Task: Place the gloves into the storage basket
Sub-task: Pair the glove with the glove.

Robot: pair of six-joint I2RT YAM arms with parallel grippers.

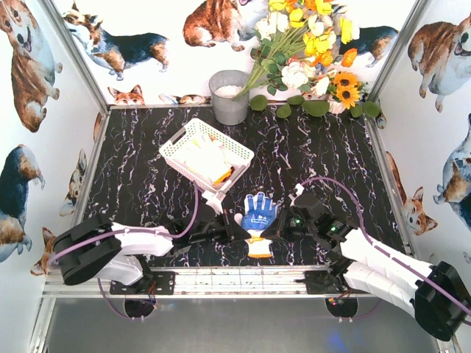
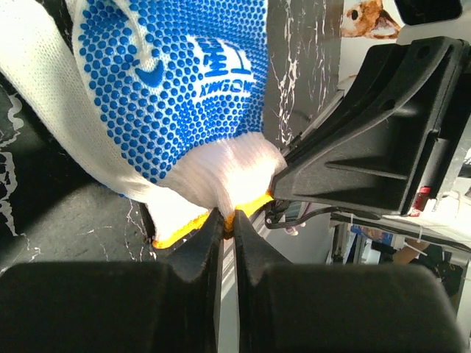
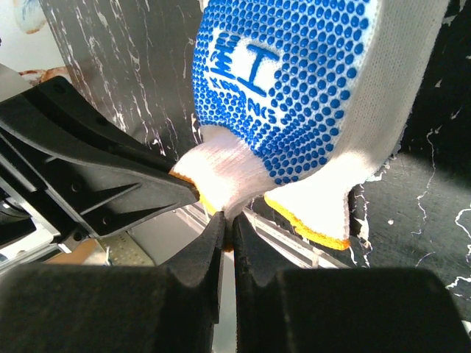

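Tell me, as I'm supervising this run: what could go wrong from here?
Left hand and right hand both pinch the cuff of the white knit glove with blue dots; uneven lifting could pull it from one. The hands sit very close, so they may collide.

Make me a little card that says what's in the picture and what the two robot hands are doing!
Basket: white storage basket, left of the middle
Inside it: cream gloves with orange trim
Not in yet: blue-dotted glove, dotted side up, in front of the basket
Left hand: left gripper, shut on that glove's cuff
Right hand: right gripper, shut on the same cuff from the other side
At the back: grey bucket and flowers
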